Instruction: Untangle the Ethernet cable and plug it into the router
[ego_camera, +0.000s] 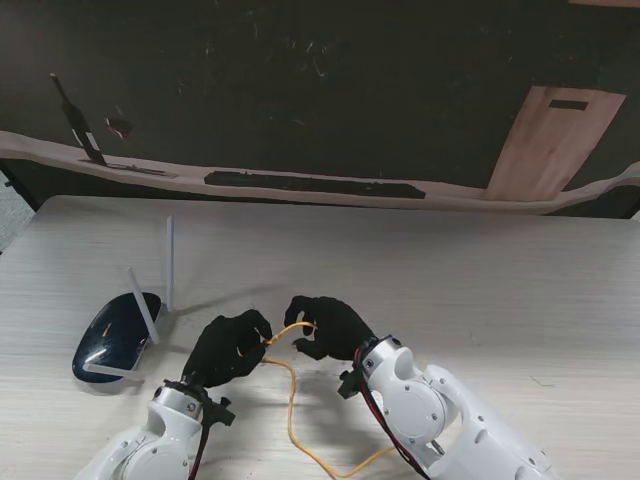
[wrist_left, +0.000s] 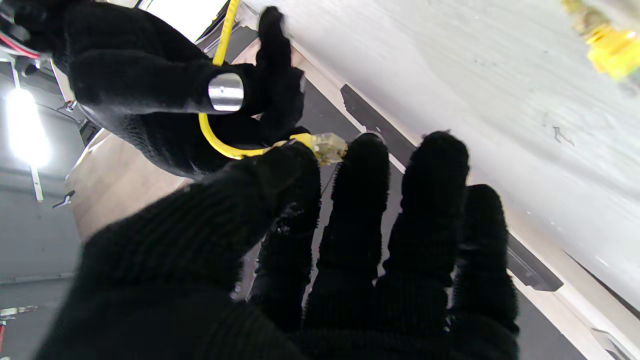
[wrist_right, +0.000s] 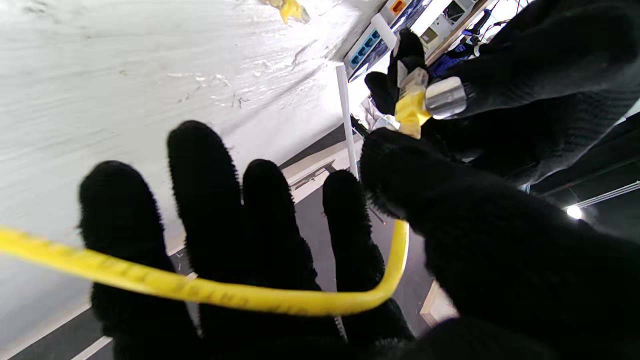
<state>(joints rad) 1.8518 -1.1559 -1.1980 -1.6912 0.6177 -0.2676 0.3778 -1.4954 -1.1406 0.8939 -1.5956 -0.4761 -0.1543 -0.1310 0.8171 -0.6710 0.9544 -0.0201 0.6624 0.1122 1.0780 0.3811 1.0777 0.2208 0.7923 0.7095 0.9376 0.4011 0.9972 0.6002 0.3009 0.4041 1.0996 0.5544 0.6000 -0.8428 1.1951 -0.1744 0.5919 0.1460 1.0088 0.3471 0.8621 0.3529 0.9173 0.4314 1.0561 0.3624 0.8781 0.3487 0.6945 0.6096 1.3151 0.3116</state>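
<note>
White arms (ego_camera: 420, 405), black knit-gloved fingers (ego_camera: 310, 305)

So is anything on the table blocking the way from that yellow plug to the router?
Nothing visible. The plug is pinched in the left robot hand, and only bare table lies between it and the router to the left.

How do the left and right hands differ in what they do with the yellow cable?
The left hand pinches the cable's clear plug; the right hand is open around the cable. The left hand is nearer the router than the right. Both wear black gloves, but only the left holds the cable.
</note>
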